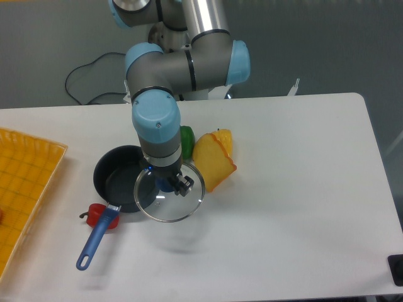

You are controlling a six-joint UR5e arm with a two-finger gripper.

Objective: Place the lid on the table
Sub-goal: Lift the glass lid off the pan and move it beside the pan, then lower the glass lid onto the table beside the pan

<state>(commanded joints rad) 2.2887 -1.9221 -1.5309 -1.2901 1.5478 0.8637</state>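
Observation:
The round glass lid [165,202] with its silver rim hangs in the air just right of the dark pot [119,178], its shadow falling on the white table [296,189] below. My gripper [169,183] reaches down from the wrist and is shut on the lid's blue knob, which shows only partly between the fingers. The lid's left edge still overlaps the pot's right rim in this view.
The pot's blue handle [96,239] points to the front left, with a small red object [96,214] beside it. A green pepper [186,141] and a yellow-orange wedge [213,162] lie just behind and right of the lid. A yellow grid tray [22,189] is at the left edge.

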